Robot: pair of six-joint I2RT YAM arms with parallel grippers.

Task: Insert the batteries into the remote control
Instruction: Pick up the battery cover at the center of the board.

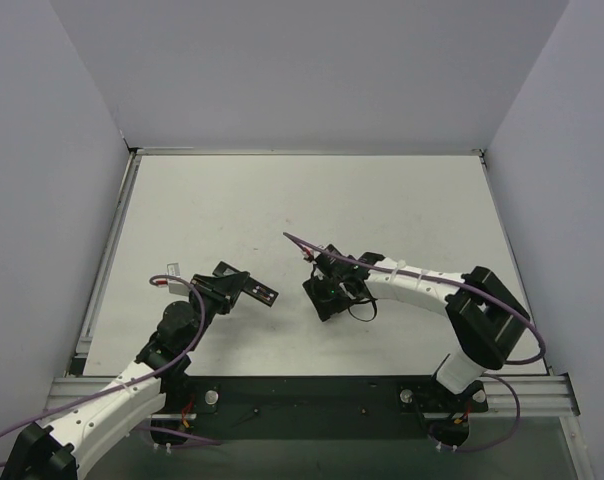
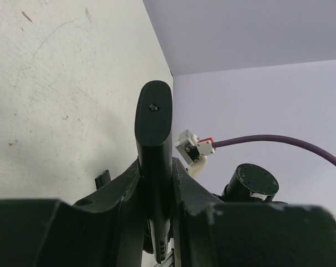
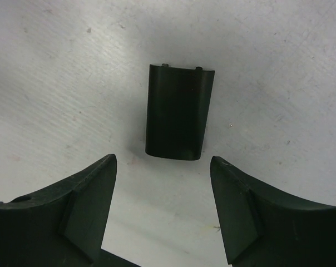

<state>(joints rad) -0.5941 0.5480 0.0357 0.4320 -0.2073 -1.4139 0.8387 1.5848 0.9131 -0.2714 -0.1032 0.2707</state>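
Observation:
My left gripper [image 1: 232, 287] is shut on the remote control [image 1: 259, 292], a slim black bar with light marks on its face. It holds the remote well above the table, pointing right. In the left wrist view the remote [image 2: 154, 125] sticks out between the closed fingers of my left gripper [image 2: 156, 167]. My right gripper [image 1: 327, 290] is low over the table centre. In the right wrist view it [image 3: 162, 161] is open and empty. A short black cover piece [image 3: 176, 111] lies flat on the table just beyond the fingertips [image 3: 104, 167]. No batteries show in any view.
The white table [image 1: 302, 200] has grey walls on three sides. A metal rail [image 1: 312, 395] with the arm bases runs along the near edge. A purple cable [image 1: 307, 245] loops up from the right wrist. Another cable with a white plug [image 2: 196, 147] sits beside the left gripper.

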